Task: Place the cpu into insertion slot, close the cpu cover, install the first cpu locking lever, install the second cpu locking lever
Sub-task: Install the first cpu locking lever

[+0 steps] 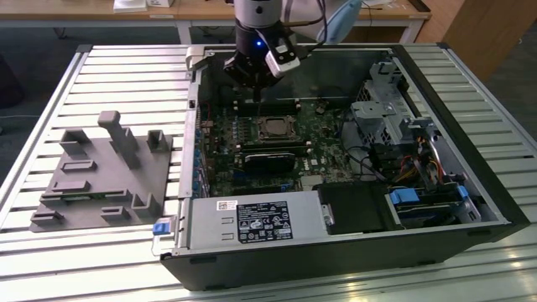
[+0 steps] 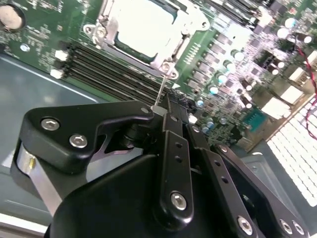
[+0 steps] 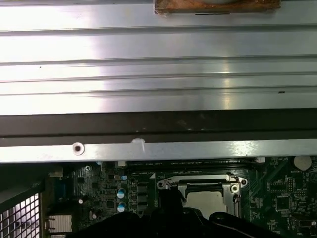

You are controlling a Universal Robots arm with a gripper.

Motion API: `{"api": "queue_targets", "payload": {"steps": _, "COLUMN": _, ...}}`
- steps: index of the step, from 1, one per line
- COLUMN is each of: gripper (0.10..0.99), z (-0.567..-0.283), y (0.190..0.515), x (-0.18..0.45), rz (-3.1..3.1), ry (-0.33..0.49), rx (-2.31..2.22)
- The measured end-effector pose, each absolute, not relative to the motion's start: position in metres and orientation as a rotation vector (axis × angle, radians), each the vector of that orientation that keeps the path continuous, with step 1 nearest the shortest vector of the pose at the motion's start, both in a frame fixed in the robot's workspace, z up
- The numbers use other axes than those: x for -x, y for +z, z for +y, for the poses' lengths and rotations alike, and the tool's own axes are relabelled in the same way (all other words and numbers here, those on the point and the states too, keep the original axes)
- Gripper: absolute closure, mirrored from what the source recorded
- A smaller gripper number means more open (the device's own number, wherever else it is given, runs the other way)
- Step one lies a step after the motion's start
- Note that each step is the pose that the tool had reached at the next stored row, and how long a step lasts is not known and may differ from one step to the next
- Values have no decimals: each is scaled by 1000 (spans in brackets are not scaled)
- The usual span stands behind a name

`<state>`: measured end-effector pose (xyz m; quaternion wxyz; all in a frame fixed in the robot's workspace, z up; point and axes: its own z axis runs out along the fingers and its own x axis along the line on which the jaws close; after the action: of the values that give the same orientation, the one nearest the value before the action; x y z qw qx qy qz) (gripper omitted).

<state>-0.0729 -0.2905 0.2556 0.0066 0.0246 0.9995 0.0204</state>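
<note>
The cpu [image 2: 143,25] lies pale and flat in the insertion slot [image 3: 171,184] on the green board, with the silvery cpu cover [image 2: 130,53] down around it. A thin wire locking lever [image 2: 161,91] rises from the socket's corner to my gripper [image 2: 163,108], whose black fingers are pressed together on the lever's end. In the exterior view my gripper [image 1: 256,99] hangs just behind the cpu [image 1: 273,128], inside the open computer case.
The case wall [image 1: 193,94] and a bare metal floor strip stand close by the gripper. Memory slots [image 2: 106,72] run beside the socket. A black card [image 1: 270,157], drive cages [image 1: 381,116] and cables [image 1: 419,167] crowd the case. A grey fixture [image 1: 100,170] rests on the slatted table.
</note>
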Motion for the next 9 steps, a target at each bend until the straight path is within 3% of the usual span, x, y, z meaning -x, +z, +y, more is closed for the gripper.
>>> {"api": "queue_targets", "payload": {"steps": 9, "gripper": 980, "z": -291, "y": 254, "x": 64, "rz": 3127, "ry": 64, "rx": -77}}
